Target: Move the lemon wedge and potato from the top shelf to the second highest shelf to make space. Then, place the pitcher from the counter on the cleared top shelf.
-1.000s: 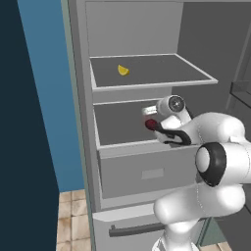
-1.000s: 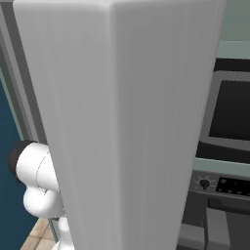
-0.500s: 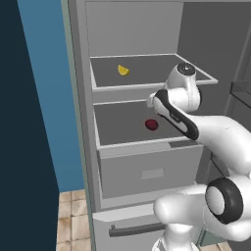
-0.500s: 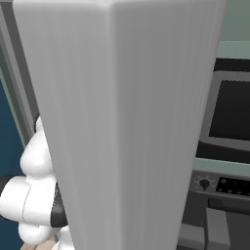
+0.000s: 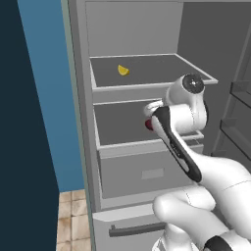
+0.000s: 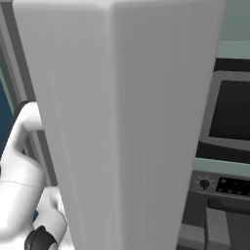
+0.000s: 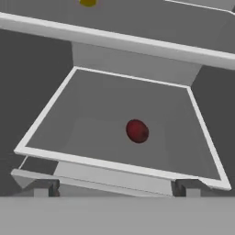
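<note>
Potato on second highest shelf

Left base view behind the arm, facing the open fridge, right base view pressed close against what seems a pale door panel, hand view looking down onto the potato, shared with left base view.

One lemon wedge, one potato, two shelves

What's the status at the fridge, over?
Gripper open, empty, off the potato. Potato down on second shelf. Lemon wedge on top shelf. Nothing blocking it.
</note>
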Motion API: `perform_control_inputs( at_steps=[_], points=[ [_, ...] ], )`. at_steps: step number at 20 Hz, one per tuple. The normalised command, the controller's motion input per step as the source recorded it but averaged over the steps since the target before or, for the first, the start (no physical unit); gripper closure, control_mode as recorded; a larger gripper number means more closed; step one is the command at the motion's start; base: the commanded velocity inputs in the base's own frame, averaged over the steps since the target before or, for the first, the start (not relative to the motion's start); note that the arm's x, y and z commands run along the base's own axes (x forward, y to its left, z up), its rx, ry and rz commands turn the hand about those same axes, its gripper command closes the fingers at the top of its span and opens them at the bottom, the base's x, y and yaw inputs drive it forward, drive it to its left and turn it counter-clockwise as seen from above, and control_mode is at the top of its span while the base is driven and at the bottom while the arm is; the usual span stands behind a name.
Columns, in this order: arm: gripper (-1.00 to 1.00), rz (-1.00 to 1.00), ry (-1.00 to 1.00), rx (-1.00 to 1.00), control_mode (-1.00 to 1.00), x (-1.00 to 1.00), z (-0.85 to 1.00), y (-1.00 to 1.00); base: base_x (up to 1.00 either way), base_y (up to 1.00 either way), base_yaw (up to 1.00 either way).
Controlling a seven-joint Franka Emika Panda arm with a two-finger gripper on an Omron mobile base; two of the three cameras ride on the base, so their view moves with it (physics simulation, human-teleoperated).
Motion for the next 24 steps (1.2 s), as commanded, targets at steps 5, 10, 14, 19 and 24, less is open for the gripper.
perform_control_inputs(
  at_steps=[5, 10, 14, 19, 24],
  points=[
    [-1.00, 0.00, -0.29, 0.01, -1.00, -0.05, 0.93, 0.22, 0.00, 0.00, 0.00],
    [-1.00, 0.00, -0.16, 0.06, -1.00, 0.00, 1.00, 0.01, 0.00, 0.00, 0.00],
    [-1.00, 0.00, -0.01, 0.09, -1.00, 0.00, 0.79, 0.03, 0.00, 0.00, 0.00],
    [-1.00, 0.00, 0.00, 0.11, -1.00, 0.08, 0.31, 0.14, 0.00, 0.00, 0.00],
    [-1.00, 0.05, 0.01, 0.07, -1.00, 0.28, -0.01, 0.21, 0.00, 0.00, 0.00]
  ],
)
